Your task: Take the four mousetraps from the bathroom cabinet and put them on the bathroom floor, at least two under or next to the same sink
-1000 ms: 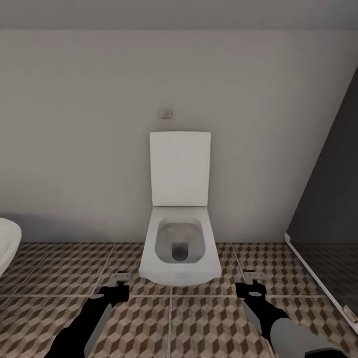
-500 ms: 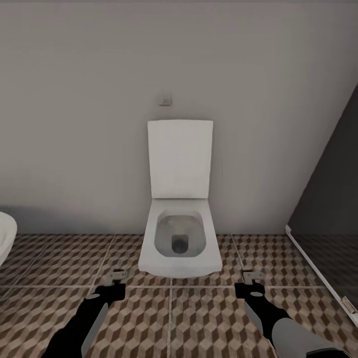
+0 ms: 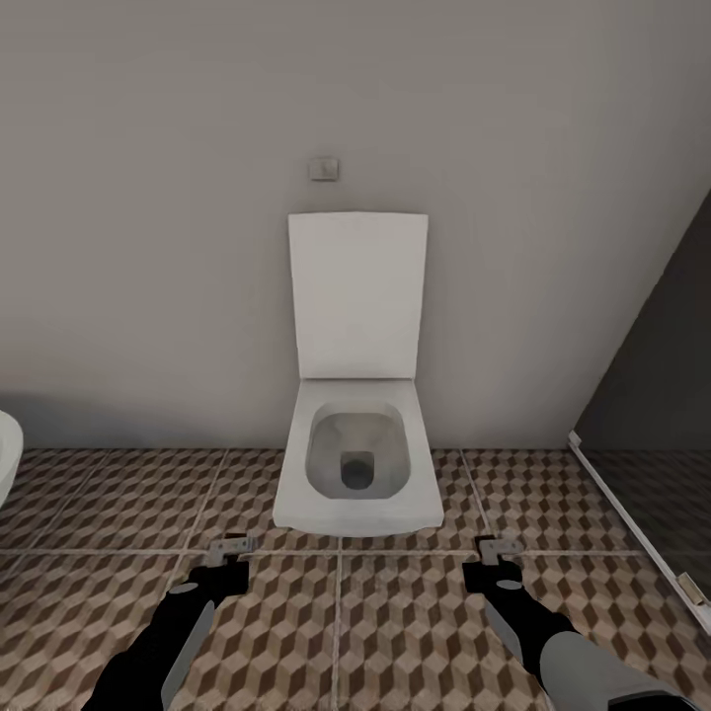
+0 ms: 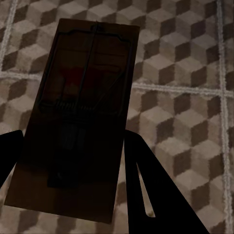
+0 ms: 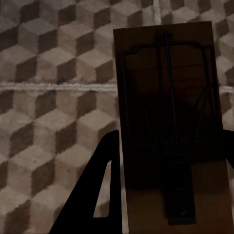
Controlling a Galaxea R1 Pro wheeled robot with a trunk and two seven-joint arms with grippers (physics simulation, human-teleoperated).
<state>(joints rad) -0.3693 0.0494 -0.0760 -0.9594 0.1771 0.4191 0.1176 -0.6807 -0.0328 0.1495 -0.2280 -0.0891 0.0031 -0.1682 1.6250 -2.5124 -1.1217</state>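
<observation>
left gripper clasping mousetrap, right gripper likewise

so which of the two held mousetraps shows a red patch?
The mousetrap in the left hand: the left wrist view shows a red patch under its wire frame. The mousetrap in the right hand looks mostly dark brown and black.

Soft, even light fills the head view, with no glare; the grey wall is flat and dim, darkening into a shadow band where it meets the bathroom floor. The toilet is the brightest surface, its bowl shaded grey. Edges look slightly soft, as in a compressed render. Both wrist views are much darker: each mousetrap sits in deep shadow between near-black fingers, while the tiles beyond the hand stay lit and mildly blurred.
</observation>
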